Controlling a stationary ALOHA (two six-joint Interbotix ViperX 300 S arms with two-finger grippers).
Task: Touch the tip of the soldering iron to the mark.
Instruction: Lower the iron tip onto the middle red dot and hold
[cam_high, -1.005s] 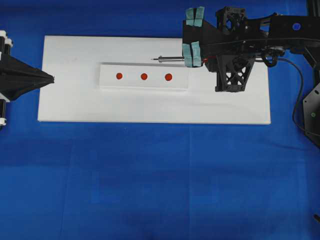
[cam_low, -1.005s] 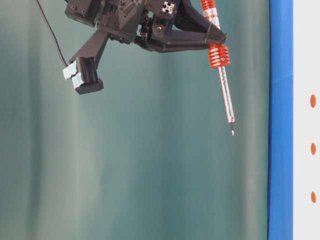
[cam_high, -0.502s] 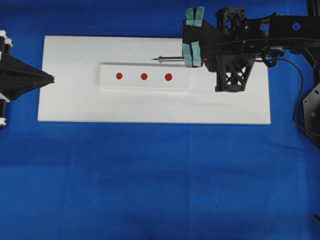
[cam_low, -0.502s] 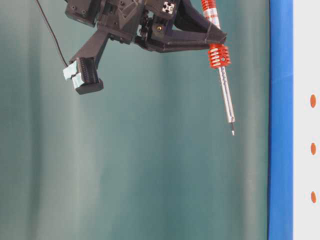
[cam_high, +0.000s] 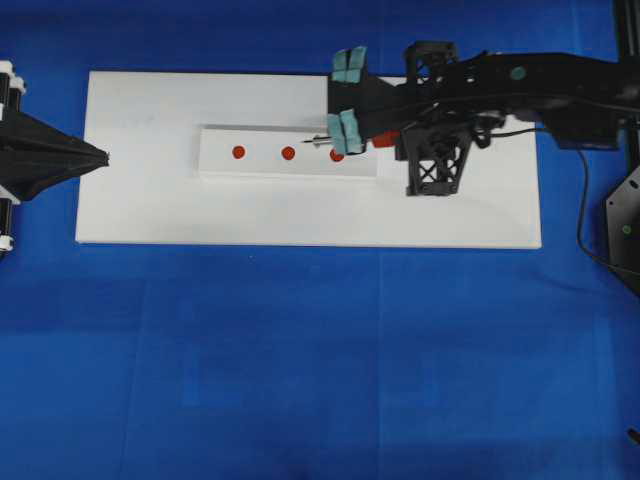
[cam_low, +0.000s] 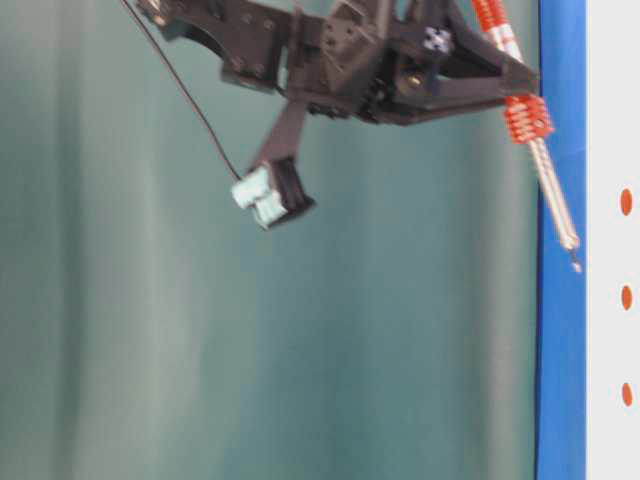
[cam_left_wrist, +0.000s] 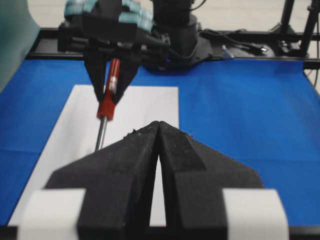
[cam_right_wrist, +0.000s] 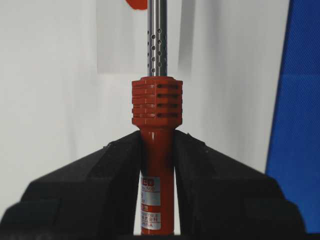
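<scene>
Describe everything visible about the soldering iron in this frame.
The iron is a slim tool with an orange-red ribbed handle, a white label and a thin perforated silver shaft ending in a dark tip. The right claw is shut on its handle. It tilts slightly down towards the white block, its tip above the block, between the middle dot and the dot nearest the claw, not visibly touching.

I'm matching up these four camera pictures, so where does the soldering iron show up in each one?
Overhead: soldering iron upper middle, over the white block.
Table-level: upper right.
Left wrist: upper left.
Right wrist: centre, clamped by the right gripper.
Shared landmark: its orange-red ribbed collar.
</scene>
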